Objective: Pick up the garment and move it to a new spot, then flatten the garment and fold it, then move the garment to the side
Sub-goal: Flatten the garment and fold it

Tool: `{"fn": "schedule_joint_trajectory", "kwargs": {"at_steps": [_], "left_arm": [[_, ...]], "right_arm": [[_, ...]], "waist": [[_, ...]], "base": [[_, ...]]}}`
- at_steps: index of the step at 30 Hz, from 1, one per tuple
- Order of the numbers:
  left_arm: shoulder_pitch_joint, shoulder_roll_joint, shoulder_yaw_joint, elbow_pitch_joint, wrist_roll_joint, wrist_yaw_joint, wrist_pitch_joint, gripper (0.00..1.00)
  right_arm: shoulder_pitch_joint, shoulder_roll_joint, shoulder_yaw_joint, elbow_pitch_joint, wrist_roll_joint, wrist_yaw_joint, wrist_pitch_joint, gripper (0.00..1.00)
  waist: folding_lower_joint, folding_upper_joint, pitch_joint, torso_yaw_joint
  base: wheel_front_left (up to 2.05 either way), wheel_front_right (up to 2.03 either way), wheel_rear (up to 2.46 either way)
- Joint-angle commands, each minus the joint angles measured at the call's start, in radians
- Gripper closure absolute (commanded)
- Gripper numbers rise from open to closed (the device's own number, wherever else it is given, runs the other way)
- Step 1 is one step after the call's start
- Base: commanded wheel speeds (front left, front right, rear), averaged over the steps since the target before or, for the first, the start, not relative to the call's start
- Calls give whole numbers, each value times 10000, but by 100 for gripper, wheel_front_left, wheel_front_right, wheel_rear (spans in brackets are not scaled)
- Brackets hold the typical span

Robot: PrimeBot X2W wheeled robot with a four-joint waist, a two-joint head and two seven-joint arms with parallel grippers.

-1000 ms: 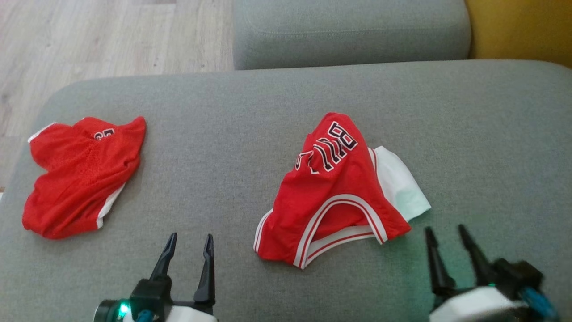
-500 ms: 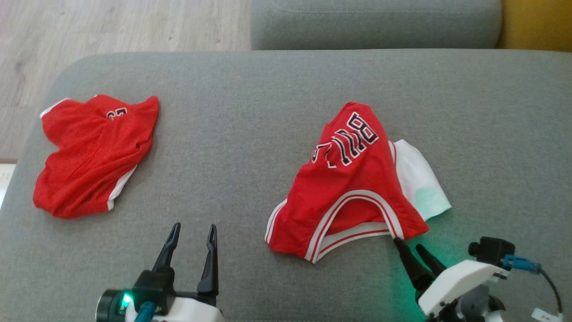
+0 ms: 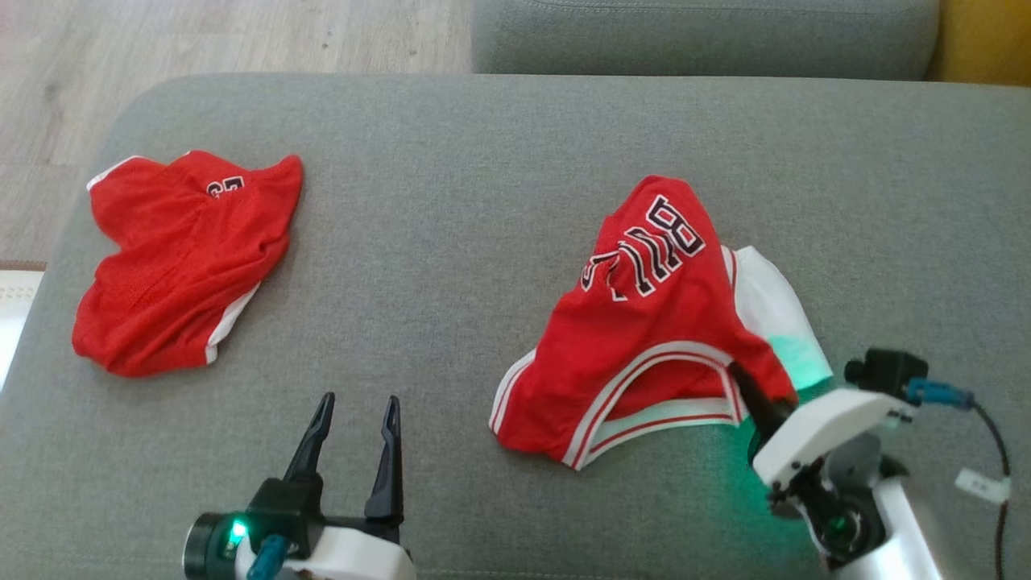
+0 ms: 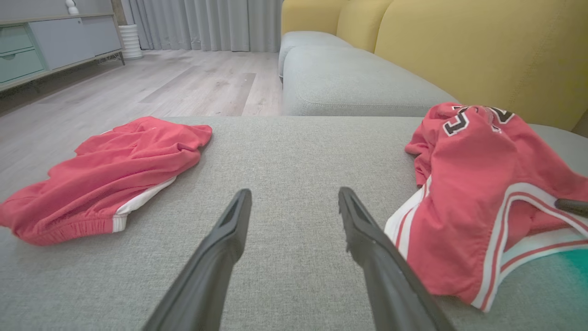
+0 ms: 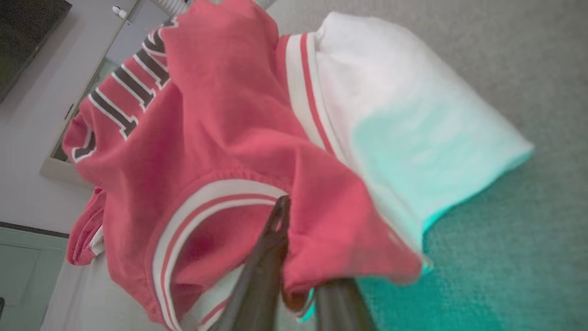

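**A:** Garment, quick: look and place?

**B:** Red jersey, crumpled into a hump, right of centre in the head view. It has black letters with white edges on the upper part and white-and-red striped trim curving along the lower edge. A white panel sticks out on its right side.

**A:** Right hand?

**B:** The right gripper is at the jersey's lower right corner with its fingers drawn close, pinching a fold of red cloth by the trim. In the right wrist view one finger lies on top and the cloth drapes over the other.

**A:** Left?

**B:** The left gripper is at bottom left of centre, fingers spread with nothing between them. It sits over bare cushion, well apart from the jersey.

**A:** Anything else on there?

**B:** Red shorts with a white side stripe, bunched at the upper left.

**A:** Surface?

**B:** Both pieces lie on a grey woven cushion with rounded corners. A green glow tints the cushion and the white panel near the right gripper.

**A:** Room?

**B:** There is a second grey cushion along the top edge. A yellow sofa back shows at upper right of the left wrist view. A pale wood floor is at top left, with a grey-green cabinet and grey curtains far back.
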Motion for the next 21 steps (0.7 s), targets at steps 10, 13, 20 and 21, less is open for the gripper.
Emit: {"fn": "schedule_joint_trajectory", "kwargs": {"at_steps": [10, 13, 20, 21], "left_arm": [[-631, -73, 232, -338, -173, 136, -122, 0], [-779, -73, 176, -308, -219, 95, -122, 0], [-890, -73, 10, -230, -330, 78, -122, 0], [-878, -73, 3, -222, -350, 94, -122, 0]], "right_arm": [[-2746, -989, -1423, -1528, -2770, 77, 1411, 100], [-3582, -1580, -2017, -1359, -3477, 77, 1979, 100], [-4786, -2637, -3022, -194, -5100, 77, 2363, 100], [-4838, -2680, -3171, 53, -5326, 77, 2362, 77]], "waist": [[0, 0, 146, -112], [0, 0, 241, -24], [0, 0, 361, 302], [0, 0, 366, 331]], "base": [[0, 0, 0], [0, 0, 0], [0, 0, 0], [0, 0, 0]]}}
